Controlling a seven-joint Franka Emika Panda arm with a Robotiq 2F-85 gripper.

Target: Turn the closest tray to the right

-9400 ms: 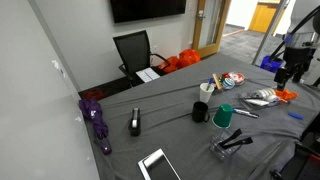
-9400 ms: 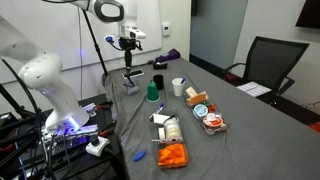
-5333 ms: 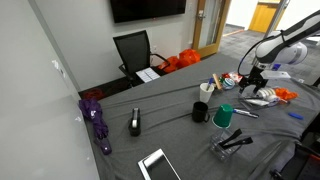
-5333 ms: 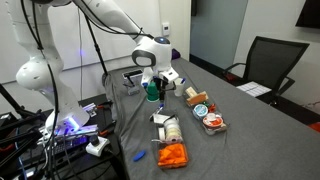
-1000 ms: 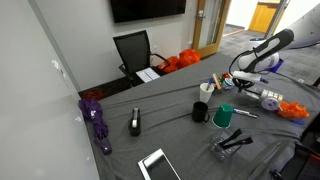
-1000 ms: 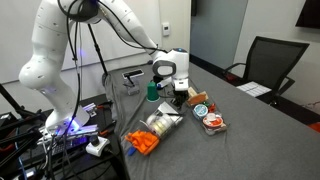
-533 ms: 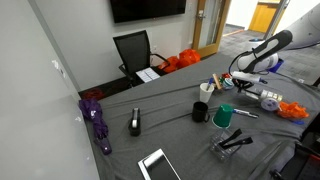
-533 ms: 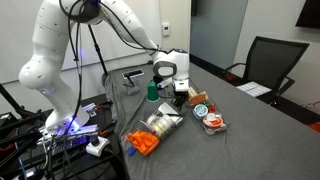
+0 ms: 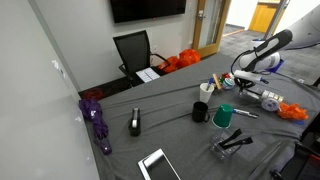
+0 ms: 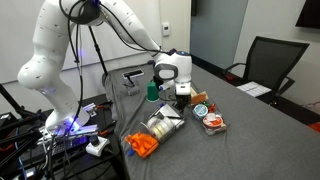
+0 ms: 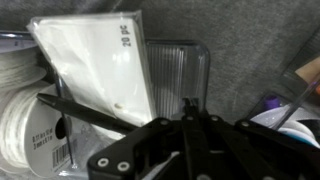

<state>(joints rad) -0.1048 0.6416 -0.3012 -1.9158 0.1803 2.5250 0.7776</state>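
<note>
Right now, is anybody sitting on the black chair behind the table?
No, the black chair shows its whole backrest and nobody sits on it.

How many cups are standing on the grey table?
3, in an exterior view: a black cup, a green cup close beside it, and a white cup farther back. Others may be hidden.

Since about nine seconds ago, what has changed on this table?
The gripper came from the table's far end over to the closest tray and now hangs just above it. The tray has turned: its end with the orange items swung out toward the table edge. Whether the jaws hold anything cannot be told. The green cup and the black cup stayed put.
</note>
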